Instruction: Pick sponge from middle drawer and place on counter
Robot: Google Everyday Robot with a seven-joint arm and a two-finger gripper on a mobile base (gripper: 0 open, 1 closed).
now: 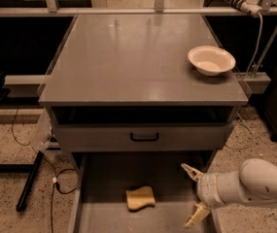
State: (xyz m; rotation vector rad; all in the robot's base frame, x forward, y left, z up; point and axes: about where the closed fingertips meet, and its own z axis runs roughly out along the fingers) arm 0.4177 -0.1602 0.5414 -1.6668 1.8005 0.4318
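Lit dimly and warmly from overhead; glared in pale streaks across the counter (128,62), brightest toward the front edge; caught full light on the cream bowl (211,60); sank to near-black behind and beside the cabinet; shadowed deeply under the counter's lip and over the back of the middle drawer (106,178); showed the gripper (194,194) at the drawer's right side, fingers spread, pale and evenly lit; left the sponge (140,198) dull yellow in half-shade.

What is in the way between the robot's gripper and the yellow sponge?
Nothing visible. The gripper, jaws open, is at the right side of the middle drawer, and only bare drawer floor lies between it and the sponge.
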